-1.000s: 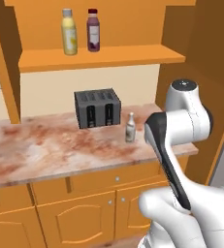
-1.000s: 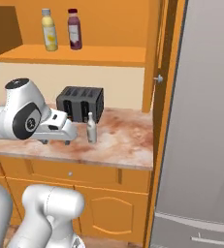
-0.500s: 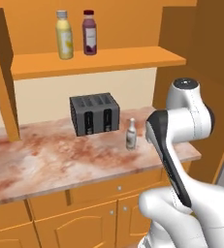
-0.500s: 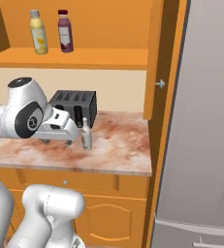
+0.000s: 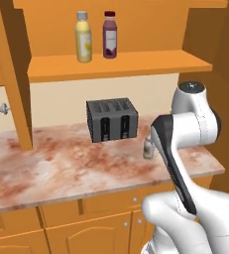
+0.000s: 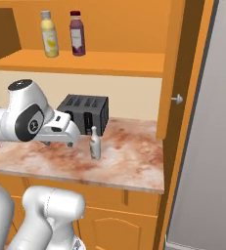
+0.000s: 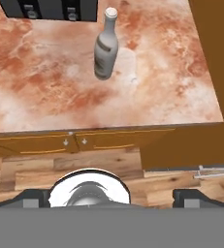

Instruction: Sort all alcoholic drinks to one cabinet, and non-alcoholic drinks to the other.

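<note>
Left base view finds the yellow bottle [image 5: 83,36] and the purple bottle [image 5: 109,35] upright, side by side on the open cabinet shelf [image 5: 121,66]; I judge the non-alcoholic half done. One pale glass bottle [image 7: 106,44] stands on the desk [image 7: 45,92] near the toaster [image 5: 111,119], unsorted. No dark green bottle is visible. My end effector [image 7: 112,197] is spread wide, holding nothing, well short of the glass bottle. Labels are too small to read.
</note>
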